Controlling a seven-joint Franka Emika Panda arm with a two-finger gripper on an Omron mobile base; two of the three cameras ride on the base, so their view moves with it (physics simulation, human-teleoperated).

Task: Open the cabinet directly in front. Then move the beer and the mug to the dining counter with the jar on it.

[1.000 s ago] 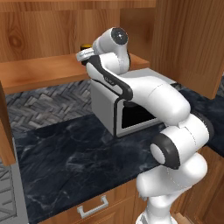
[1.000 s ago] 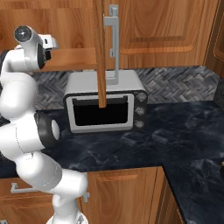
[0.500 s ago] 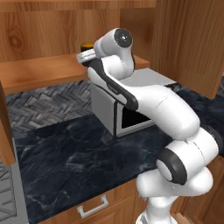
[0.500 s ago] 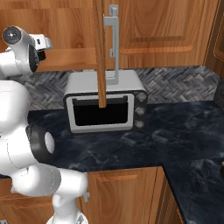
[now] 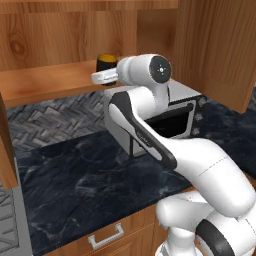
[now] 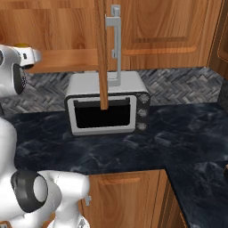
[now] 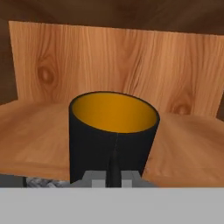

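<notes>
The mug (image 7: pixel 113 135) is held upright in my gripper near the front edge of the open cabinet's (image 5: pixel 45 47) shelf, mouth up. My end effector (image 7: pixel 113 177) is fully closed right against the mug's near wall, pinching its handle.

Even, soft rendered light is seen throughout; faint shadows are cast under the cabinet (image 6: pixel 164 26); textures are slightly blurred.
</notes>
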